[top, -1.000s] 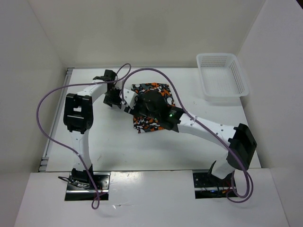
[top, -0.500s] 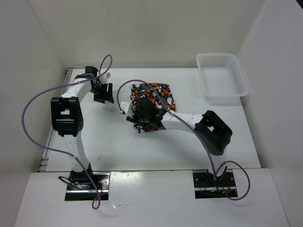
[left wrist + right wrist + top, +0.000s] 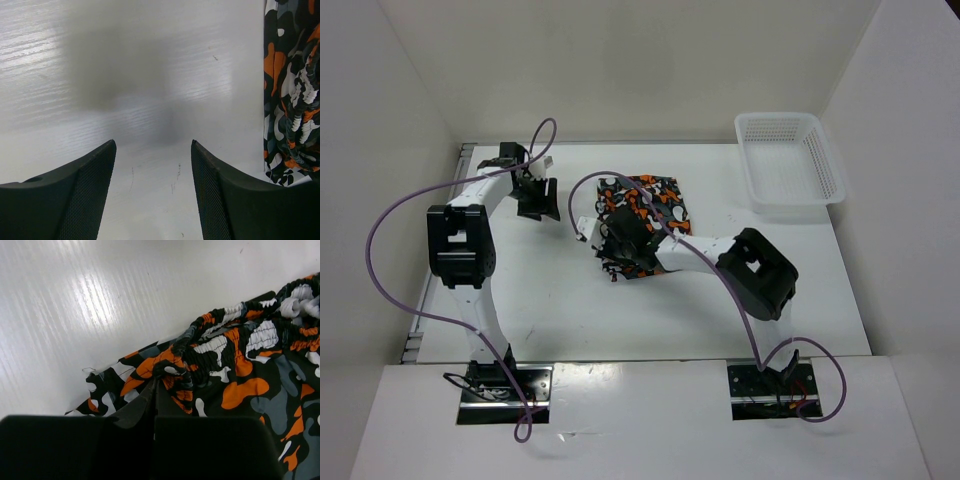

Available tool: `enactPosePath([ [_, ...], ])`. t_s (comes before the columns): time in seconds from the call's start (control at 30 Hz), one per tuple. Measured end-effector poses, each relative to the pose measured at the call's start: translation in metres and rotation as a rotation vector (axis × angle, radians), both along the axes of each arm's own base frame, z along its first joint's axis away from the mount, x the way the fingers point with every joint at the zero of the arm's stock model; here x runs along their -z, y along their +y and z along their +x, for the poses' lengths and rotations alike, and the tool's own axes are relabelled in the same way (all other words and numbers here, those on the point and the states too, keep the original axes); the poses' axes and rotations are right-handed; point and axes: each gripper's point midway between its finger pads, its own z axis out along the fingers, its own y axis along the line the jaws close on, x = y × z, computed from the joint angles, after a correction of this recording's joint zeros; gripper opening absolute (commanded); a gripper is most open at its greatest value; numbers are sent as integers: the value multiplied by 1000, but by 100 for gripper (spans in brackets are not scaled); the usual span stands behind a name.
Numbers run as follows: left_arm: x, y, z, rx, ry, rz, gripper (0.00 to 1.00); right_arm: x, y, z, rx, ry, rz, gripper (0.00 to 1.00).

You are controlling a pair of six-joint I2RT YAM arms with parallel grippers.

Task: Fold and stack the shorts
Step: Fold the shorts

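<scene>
Shorts: the shorts lie in a compact patch on the table, toward the far side, between the two arms.
Cloth: likely light, limp and thin; it bunches at the gathered waistband and will probably sag and unfold when lifted by one point.
Where to grip: a pinch on an outer edge or corner, best matched by a second pinch along the same edge.
Right gripper: the right gripper has its fingers pressed together on a raised pleat at the shorts' near-left corner.
Left gripper: the left gripper has its fingers apart, nothing between them, over bare table just left of the shorts.
Edges: the shorts' left edge runs straight along its far part but is bunched and raised at the near-left corner.
Open room: broad bare table near and left; the basket sits well apart at far right.
</scene>
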Motion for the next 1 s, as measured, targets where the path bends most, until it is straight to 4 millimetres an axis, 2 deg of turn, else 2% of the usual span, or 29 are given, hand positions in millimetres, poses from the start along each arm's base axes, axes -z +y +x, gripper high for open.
enactPosePath([
  [0.17,0,0,0,0,0,0,69,-6,6,-4,-36,14,14,0],
  [0.3,0,0,0,0,0,0,69,-16,8,-21,-89,52,23,1],
  [0.33,0,0,0,0,0,0,69,-21,9,-24,-98,54,31,9],
  [0.37,0,0,0,0,0,0,69,-26,11,-26,-98,52,43,32],
  [0.4,0,0,0,1,0,-1,69,-31,12,-26,-90,50,55,38],
  [0.47,0,-2,0,5,1,-10,69,-38,12,-23,-78,26,61,42],
  [0.6,-5,-12,-4,27,2,-40,69,-39,-2,-5,-14,-9,42,40],
  [0.7,-22,-31,-11,72,-22,-82,69,-39,-27,21,63,-32,21,40],
  [0.8,-58,-66,-30,160,-81,-151,69,-36,-51,40,120,-37,1,40],
  [0.9,-93,-100,-45,256,-143,-224,72,-28,-64,42,141,-28,-23,44],
  [1.0,-99,-127,-61,333,-140,-279,73,-22,-64,37,123,-19,-37,44],
])
